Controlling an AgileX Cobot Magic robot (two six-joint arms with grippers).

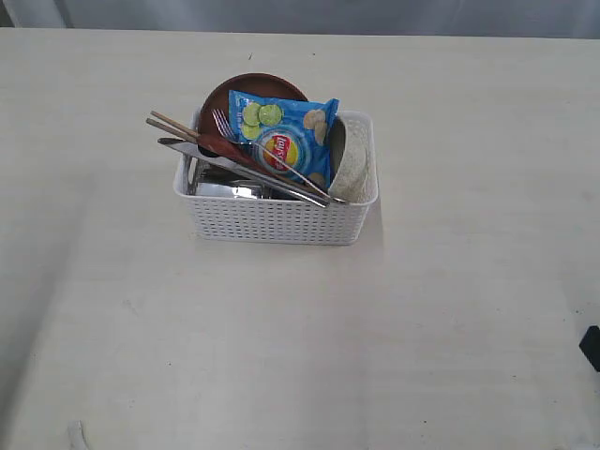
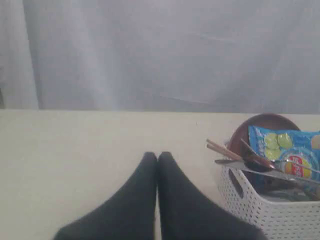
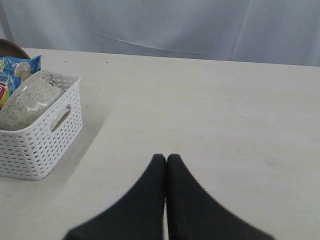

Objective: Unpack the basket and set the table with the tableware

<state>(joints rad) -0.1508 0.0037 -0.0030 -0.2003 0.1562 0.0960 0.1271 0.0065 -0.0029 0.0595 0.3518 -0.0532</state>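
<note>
The white basket (image 1: 277, 220) stands mid-table (image 1: 450, 309), packed. A brown plate (image 1: 248, 89) leans at its back and an off-white bowl (image 1: 349, 169) stands on edge at its right end. Chopsticks (image 1: 169, 125), a knife (image 1: 187, 148), a fork (image 1: 223, 122) and a dark red spoon (image 1: 225, 148) lie across the rim, over a steel cup (image 1: 230, 190). My left gripper (image 2: 158, 156) is shut and empty above the table, apart from the basket (image 2: 270, 215). The right gripper (image 3: 166, 158) is also shut and empty, away from the basket (image 3: 35, 145).
A blue chip bag (image 1: 281, 136) stands in the basket, behind the cutlery and against the plate. A dark part of the right arm (image 1: 591, 347) shows at the right edge of the exterior view. A pale curtain hangs behind the table.
</note>
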